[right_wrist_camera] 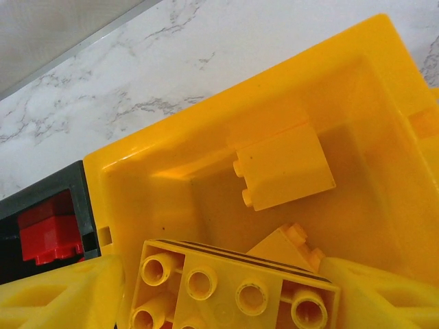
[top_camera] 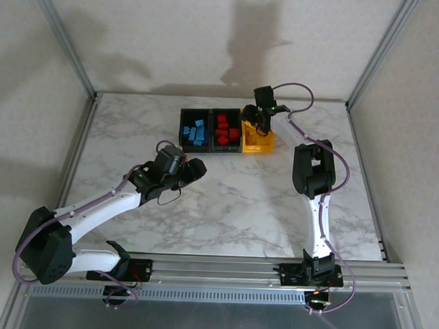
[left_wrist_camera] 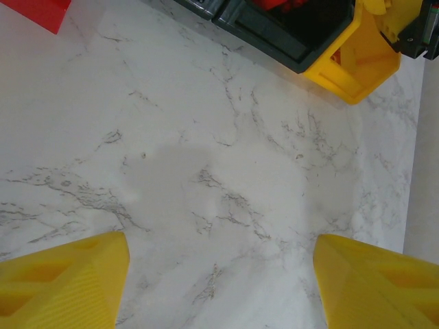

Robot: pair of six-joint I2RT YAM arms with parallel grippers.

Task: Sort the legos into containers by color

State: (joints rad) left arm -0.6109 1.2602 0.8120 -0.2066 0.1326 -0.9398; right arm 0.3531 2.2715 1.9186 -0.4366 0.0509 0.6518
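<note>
1. The right gripper (right_wrist_camera: pixel 223 266) hangs over the yellow container (right_wrist_camera: pixel 206 115), at the right end of the row on the far side of the table (top_camera: pixel 225 201).
2. Its two yellow fingers (right_wrist_camera: pixel 58 295) stand on either side of a yellow lego (right_wrist_camera: pixel 233 291), which has its studs facing the wrist camera. I cannot tell whether the fingers clamp the lego or stand just clear of it.
3. Below that lego, inside the same container, lie two more yellow legos. One (right_wrist_camera: pixel 285 171) is on its side with its studs pointing left. The other (right_wrist_camera: pixel 291 245) is partly hidden under the lego between the fingers.
4. From above, the right gripper (top_camera: pixel 258 124) is over the far part of the yellow container (top_camera: pixel 257 147).
5. Just left of it, and joined to it, is the middle black container (top_camera: pixel 225 111), which holds the red legos (top_camera: pixel 226 130). One of them (right_wrist_camera: pixel 48 236) is visible at the left edge of the right wrist view.
6. The left black container (top_camera: pixel 181 131) holds the blue legos (top_camera: pixel 197 132).
7. The left gripper (top_camera: pixel 192 171) is nearer and to the left, apart from the containers. Its jaws are spread wide with nothing between them.
8. In its own wrist view, the left gripper (left_wrist_camera: pixel 221 247) has only bare marble between the yellow fingers (left_wrist_camera: pixel 65 281).
9. In that view a red shape (left_wrist_camera: pixel 31 10) is cut off by the far left corner. I cannot tell what it is.
</note>
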